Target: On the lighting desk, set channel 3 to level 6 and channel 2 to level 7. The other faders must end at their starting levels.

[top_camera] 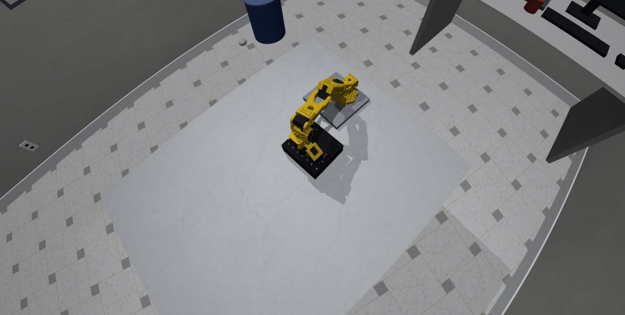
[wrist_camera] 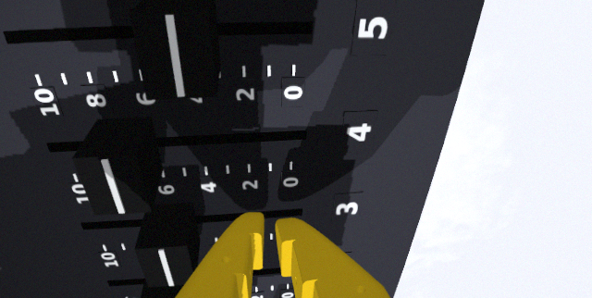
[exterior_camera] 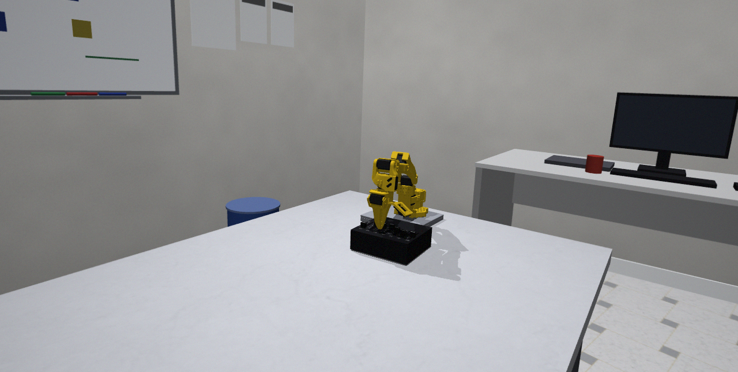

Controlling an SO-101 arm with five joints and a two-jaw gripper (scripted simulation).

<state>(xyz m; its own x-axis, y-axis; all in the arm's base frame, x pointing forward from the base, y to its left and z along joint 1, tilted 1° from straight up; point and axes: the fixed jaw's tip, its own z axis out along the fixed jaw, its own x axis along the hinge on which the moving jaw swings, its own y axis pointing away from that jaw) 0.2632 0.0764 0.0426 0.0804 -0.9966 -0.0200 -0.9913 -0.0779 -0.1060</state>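
Note:
The black lighting desk (top_camera: 308,155) sits on the white table in front of the arm's grey base plate (top_camera: 347,110); it also shows in the exterior view (exterior_camera: 390,238). In the wrist view I see channel labels 5, 4 and 3 along the right edge. The channel 5 fader cap (wrist_camera: 175,48) stands near level 5. The channel 4 cap (wrist_camera: 113,170) stands near 8 or 9. The channel 3 cap (wrist_camera: 167,247) stands near 6. My gripper (wrist_camera: 269,235) is shut and empty, tips over the channel 3 slot near its 0 end, apart from the cap. Channel 2 is hidden under the jaws.
A blue bin (top_camera: 264,13) and a small white ball (top_camera: 242,42) are on the floor beyond the table. A side desk with a monitor, keyboard and red cup (top_camera: 533,3) stands at the right. The lighting desk's edge (wrist_camera: 444,141) borders bare white table.

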